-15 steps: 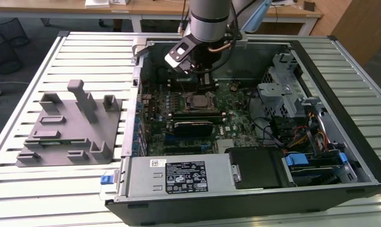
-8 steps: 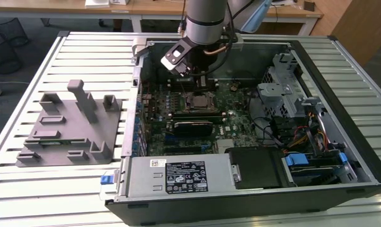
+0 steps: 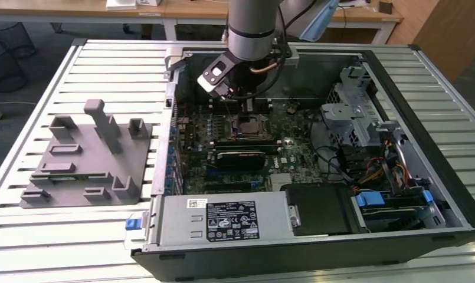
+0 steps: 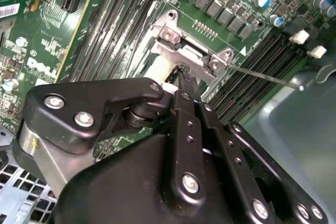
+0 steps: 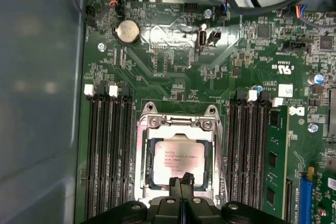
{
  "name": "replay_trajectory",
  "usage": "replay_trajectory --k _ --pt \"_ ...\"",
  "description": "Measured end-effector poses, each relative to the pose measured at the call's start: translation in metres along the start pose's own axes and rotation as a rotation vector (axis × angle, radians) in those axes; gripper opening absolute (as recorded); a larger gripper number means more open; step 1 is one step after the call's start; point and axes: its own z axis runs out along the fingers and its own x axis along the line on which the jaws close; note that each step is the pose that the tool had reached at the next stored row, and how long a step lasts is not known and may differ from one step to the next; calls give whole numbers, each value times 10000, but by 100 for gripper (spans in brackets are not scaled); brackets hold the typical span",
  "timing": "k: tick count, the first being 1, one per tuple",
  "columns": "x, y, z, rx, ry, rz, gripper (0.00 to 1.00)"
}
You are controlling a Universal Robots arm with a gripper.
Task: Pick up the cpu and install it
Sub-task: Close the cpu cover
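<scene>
The cpu (image 5: 176, 156), a pale silver square chip, lies flat inside the metal socket frame (image 5: 144, 145) on the green motherboard. In the exterior view the cpu (image 3: 249, 125) sits directly below the arm, inside the open computer case (image 3: 449, 194). My gripper (image 5: 181, 183) is shut, its two black fingers pressed together, with the tips over the chip's edge. I cannot tell whether the tips touch the chip. In the second wrist view the gripper (image 4: 181, 74) points down beside the socket's silver hinge bracket (image 4: 184, 51). In the exterior view the gripper (image 3: 249, 109) hangs low over the socket.
Black memory slots (image 5: 107, 150) flank the socket, with a green memory module (image 5: 274, 161) in one. A black rectangular block (image 3: 239, 158) lies on the board beside the socket. A power supply (image 3: 221, 219) and drive cage (image 3: 355, 112) crowd the case. A grey fixture with posts (image 3: 88, 159) stands outside it.
</scene>
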Motion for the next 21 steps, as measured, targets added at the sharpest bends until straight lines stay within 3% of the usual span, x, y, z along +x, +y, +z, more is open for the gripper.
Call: replay_trajectory --k 14,21 --pt "1 -30 181 0 0 -1 11" --pt "1 -39 160 0 -1 0 11"
